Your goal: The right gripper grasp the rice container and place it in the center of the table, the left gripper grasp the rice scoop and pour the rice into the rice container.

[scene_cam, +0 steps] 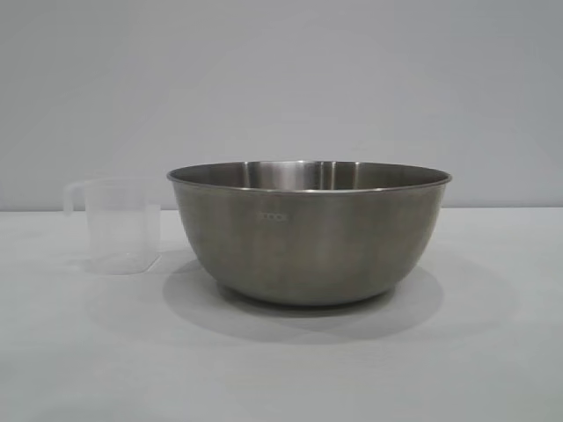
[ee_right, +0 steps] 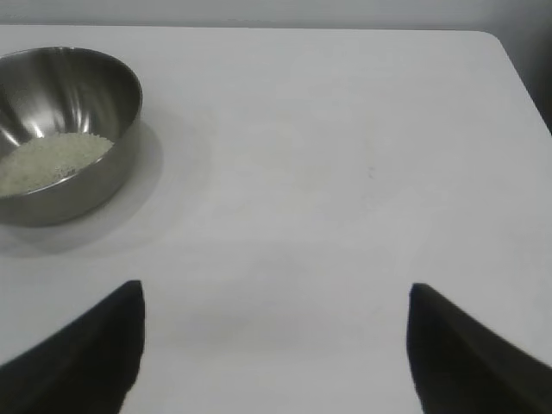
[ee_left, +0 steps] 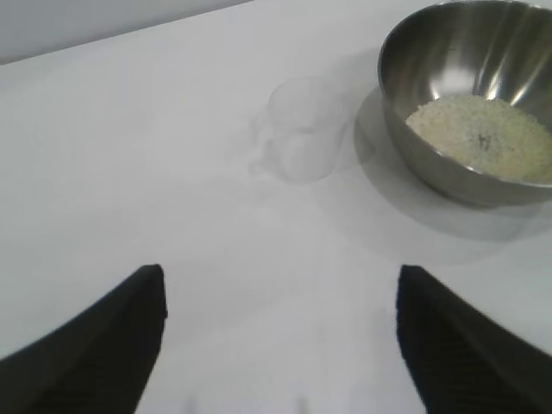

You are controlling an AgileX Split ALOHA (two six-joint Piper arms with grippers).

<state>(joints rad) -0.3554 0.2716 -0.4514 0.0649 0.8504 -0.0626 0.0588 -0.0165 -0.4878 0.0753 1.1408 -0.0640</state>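
The bowl (scene_cam: 310, 233) stands upright on the counter (scene_cam: 281, 369) with rice (ee_left: 483, 136) heaped inside; the empty scoop (scene_cam: 119, 226) stands upright just beside the bowl. The left end effector (ee_left: 280, 345) hangs released, apart from the bowl, grasping nothing; the right end effector (ee_right: 276, 345), likewise released, hovers well apart from the bowl

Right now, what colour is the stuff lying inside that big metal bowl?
Off-white, faintly yellowish: the rice in the rice container, best seen in the left wrist view.

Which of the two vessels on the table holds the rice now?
The rice container, the large steel bowl, holds the rice; the small clear rice scoop beside it stands upright and empty.
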